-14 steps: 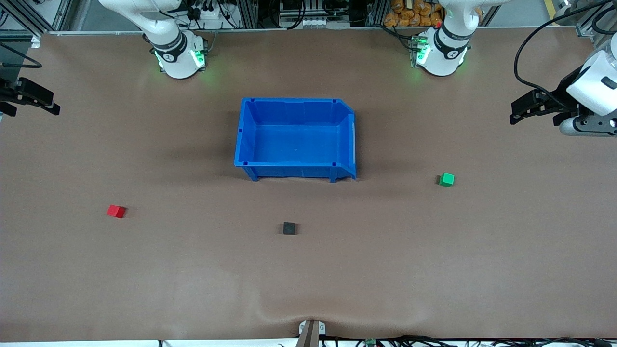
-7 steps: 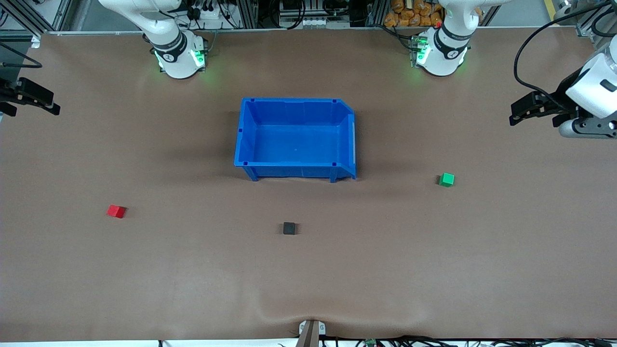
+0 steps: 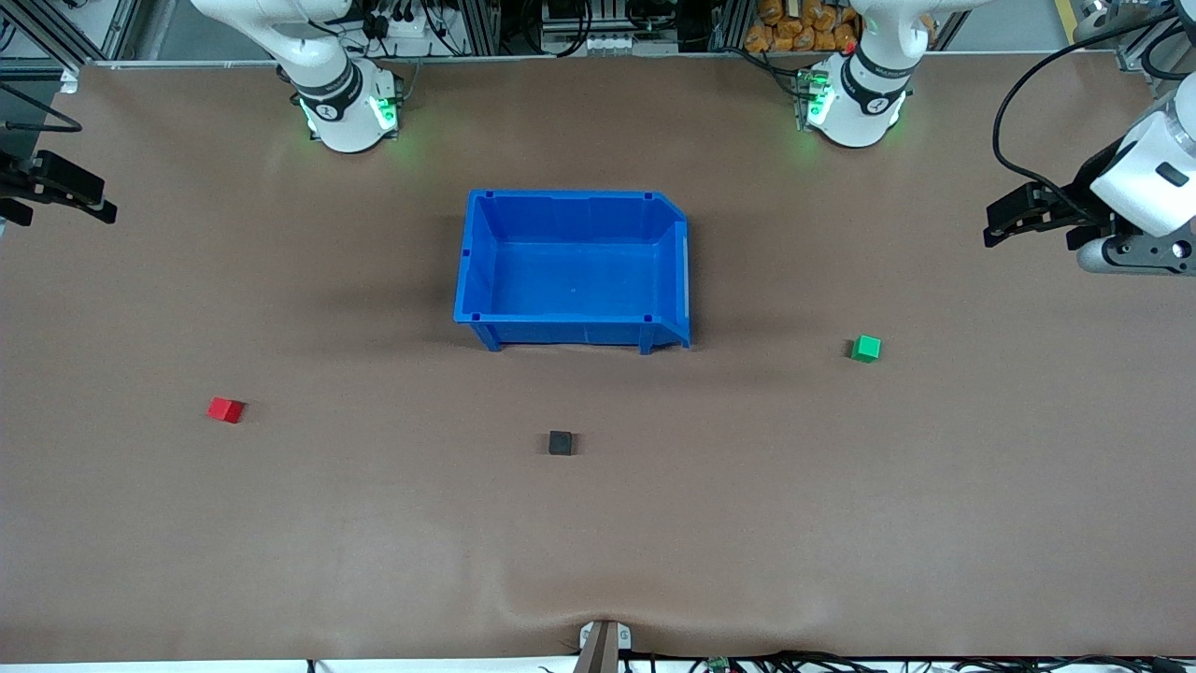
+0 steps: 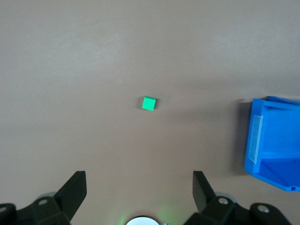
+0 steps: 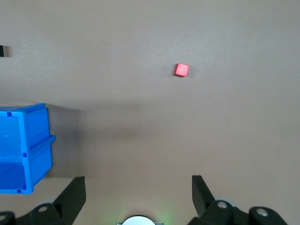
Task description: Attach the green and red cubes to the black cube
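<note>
**Three cubes apart on the desk, both end effectors wide open and empty**

The green cube is seen on the desk toward the left arm's end, the red cube toward the right arm's end. The black cube lies between them, nearer the front camera than the blue bin. No cube touches another.

The left end effector is held high over its end of the desk, fingers spread wide, nothing gripped. The right end effector is likewise spread wide and empty over its own end.
</note>
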Tool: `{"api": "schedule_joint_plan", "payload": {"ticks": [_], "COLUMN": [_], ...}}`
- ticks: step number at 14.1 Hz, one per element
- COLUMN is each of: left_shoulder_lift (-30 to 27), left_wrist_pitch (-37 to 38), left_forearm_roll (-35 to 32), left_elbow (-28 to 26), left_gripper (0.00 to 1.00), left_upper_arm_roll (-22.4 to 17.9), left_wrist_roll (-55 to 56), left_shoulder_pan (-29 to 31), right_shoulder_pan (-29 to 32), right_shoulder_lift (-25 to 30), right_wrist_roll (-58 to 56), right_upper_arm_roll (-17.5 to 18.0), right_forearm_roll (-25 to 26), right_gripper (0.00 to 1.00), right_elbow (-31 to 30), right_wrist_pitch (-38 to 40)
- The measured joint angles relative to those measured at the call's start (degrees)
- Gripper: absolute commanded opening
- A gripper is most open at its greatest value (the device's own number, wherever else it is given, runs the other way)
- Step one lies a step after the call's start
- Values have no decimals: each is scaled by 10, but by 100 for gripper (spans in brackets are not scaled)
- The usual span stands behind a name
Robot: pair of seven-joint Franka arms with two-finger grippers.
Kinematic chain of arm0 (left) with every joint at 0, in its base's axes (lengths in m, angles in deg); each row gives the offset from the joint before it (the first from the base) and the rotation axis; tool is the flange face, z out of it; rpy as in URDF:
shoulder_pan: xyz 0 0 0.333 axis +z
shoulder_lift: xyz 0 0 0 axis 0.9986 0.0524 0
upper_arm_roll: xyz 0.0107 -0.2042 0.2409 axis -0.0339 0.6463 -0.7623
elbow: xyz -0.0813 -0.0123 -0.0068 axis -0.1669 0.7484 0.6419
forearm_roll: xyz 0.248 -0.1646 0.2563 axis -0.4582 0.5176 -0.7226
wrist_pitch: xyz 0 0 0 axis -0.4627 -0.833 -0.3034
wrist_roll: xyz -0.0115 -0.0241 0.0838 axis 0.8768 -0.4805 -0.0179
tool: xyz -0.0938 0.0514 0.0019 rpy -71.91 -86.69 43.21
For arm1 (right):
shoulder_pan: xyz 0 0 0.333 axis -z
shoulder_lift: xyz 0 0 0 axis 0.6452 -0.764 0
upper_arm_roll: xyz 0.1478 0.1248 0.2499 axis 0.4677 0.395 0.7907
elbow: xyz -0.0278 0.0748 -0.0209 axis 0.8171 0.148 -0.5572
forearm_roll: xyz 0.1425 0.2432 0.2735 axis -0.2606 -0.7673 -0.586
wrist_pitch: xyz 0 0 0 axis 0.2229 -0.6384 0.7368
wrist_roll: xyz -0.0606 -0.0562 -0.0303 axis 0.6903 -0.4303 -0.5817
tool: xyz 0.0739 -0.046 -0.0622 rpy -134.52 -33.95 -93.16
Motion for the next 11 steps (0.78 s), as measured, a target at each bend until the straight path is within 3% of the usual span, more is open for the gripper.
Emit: {"api": "schedule_joint_plan", "payload": {"ticks": [6,11], "left_shoulder_lift": [22,27], "left_wrist_pitch": [0,-34], "left_forearm_roll": [0,0], "left_elbow": [-6,-61], "left_gripper": [100,100], "left_upper_arm_roll": [8,17], "left_wrist_roll": [0,1], "left_shoulder_pan": [0,0], "right_shoulder_pan": [1,4], "right_shoulder_lift": [-13,-26], "right_wrist_roll": [0,0], "right_upper_arm_roll": [-1,-3], "right_forearm_roll": [0,0], "right_gripper": [100,100], "right_elbow": [-4,-5], "right_wrist_pitch": [-3,-11]}}
